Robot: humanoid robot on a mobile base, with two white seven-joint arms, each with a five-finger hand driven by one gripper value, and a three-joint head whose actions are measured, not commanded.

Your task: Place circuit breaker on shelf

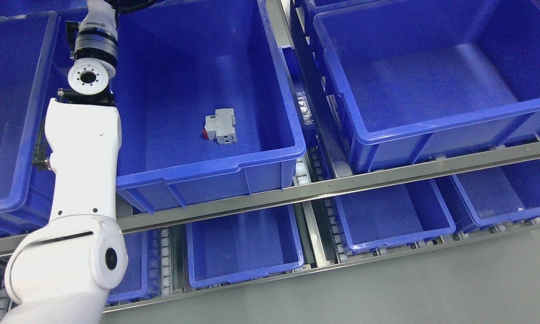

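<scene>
— Hand first: where is it, and what are the fingers doing?
— Left hand is cut off by the top edge of the head view, so I cannot tell whether it is released, clenched or grasping. Only the left arm (78, 180) shows: it rises from the lower left, white forearm almost upright, the wrist joint (90, 76) bending up toward the top edge.
— And the right arm?
— Out of sight.
— Where does the arm stand against the bins?
— Over the left wall of the middle blue bin (270, 155) on the upper shelf level.
— The circuit breaker?
— The circuit breaker (220, 127) lies on that bin's floor, near the front wall, well apart from the arm, its red tab facing left.
— Around that?
— More blue bins on both sides, a metal shelf rail (386, 177) along the front, further bins on the level below.
</scene>
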